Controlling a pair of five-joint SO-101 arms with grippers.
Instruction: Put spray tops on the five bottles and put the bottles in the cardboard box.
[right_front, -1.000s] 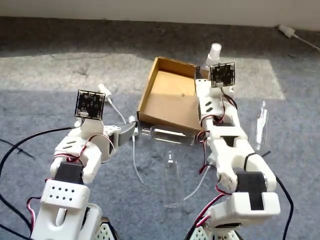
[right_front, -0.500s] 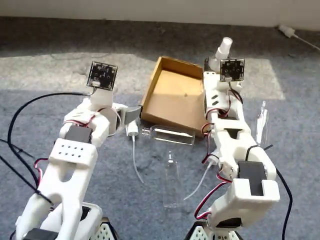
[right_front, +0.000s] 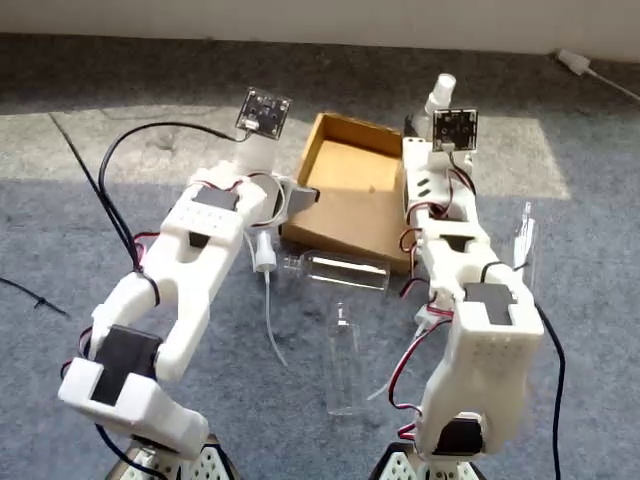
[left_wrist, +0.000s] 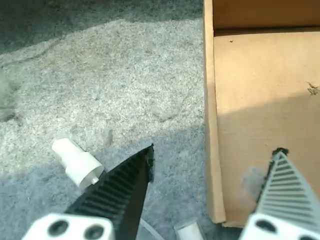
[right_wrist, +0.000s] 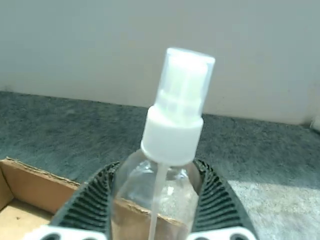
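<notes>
Bottles first: one capped bottle (right_wrist: 150, 187) stands upright in the right gripper (right_wrist: 156, 170), whose ribbed fingers press its clear body from both sides. Its spray top (right_wrist: 177, 115) rises above them. In the high view we see this bottle (right_front: 440, 95) at the far right corner of the cardboard box (right_front: 345, 215), just outside the wall, with the right arm stretched along the box's right side.

The left gripper (left_wrist: 215, 151) hangs with its jaws wide apart and nothing between them. It straddles the box's left wall, one finger over the grey carpet (right_front: 100, 200) and the other over the box floor. From above we place it (right_front: 303, 196) at the near left part of the box.

Three bottles without tops lie on the carpet:
- a first bare bottle (right_front: 335, 270) lies just near of the box, its neck pointing left
- a second bare bottle (right_front: 345, 360) lies nearer still, between the arms, its neck pointing far
- a third bare bottle (right_front: 520, 245) lies right of the right arm

A tubed spray top (right_front: 263, 258) rests by the first bottle's neck, its thin tube trailing toward us. Another white top (left_wrist: 76, 162) lies left of the box beside the left gripper's finger — we cannot tell whether it is the same one. A white plug on a cable (right_front: 575, 62) lies at the far right, by the wall.
</notes>
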